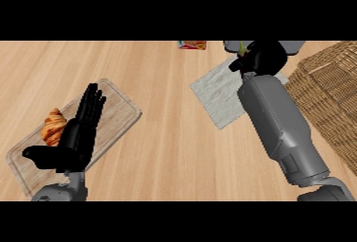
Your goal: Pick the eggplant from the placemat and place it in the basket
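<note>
My right hand (263,57) is at the far end of the grey placemat (217,92), at the upper right. Its fingers are curled over the eggplant (242,47). The dark hand hides nearly all of the eggplant, and only a small yellow-green tip shows at the hand's upper left. The wicker basket (329,90) stands just right of the hand and the forearm. At the lower left, my left hand (75,134) rests open with its fingers straight, holding nothing.
A wooden tray (118,111) lies under the left hand with a croissant (54,126) on it. A red and yellow packet (193,45) sits at the far edge. A grey object (295,45) shows behind the right hand.
</note>
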You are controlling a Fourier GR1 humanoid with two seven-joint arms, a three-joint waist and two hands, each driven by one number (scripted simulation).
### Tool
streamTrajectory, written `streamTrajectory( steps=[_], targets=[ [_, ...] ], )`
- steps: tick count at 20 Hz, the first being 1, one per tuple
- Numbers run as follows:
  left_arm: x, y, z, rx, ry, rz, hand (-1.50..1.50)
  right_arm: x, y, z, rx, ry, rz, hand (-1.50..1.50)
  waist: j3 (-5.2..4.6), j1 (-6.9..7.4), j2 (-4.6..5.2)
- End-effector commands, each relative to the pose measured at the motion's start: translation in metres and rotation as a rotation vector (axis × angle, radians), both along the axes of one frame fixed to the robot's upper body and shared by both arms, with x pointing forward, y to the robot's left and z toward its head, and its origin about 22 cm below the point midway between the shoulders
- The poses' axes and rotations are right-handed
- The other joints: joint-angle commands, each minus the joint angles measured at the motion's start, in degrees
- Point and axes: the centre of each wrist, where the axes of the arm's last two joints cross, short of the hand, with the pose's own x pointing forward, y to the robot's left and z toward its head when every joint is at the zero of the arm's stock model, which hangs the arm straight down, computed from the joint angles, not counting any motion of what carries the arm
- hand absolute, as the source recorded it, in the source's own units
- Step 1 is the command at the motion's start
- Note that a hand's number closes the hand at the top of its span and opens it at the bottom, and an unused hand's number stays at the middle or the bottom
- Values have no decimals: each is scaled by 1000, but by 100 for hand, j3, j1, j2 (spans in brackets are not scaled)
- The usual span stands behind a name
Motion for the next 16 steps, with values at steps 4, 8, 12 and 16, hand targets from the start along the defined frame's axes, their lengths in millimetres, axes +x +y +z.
streamTrajectory(
  steps=[4,8,12,16],
  targets=[
    [0,2,11,-8,-2,26,0,14,38,64,64,-195,-54,150,-3,-140,-63],
    [-9,21,5,9,1,35,0,18,19,68,90,-211,-138,150,-5,-199,-78],
    [-12,16,-7,-7,35,66,0,19,7,68,57,-121,-230,150,-6,-293,-105],
    [-7,23,-3,-3,14,51,0,20,-13,73,-39,-19,-290,150,-9,-368,-124]
  ],
)
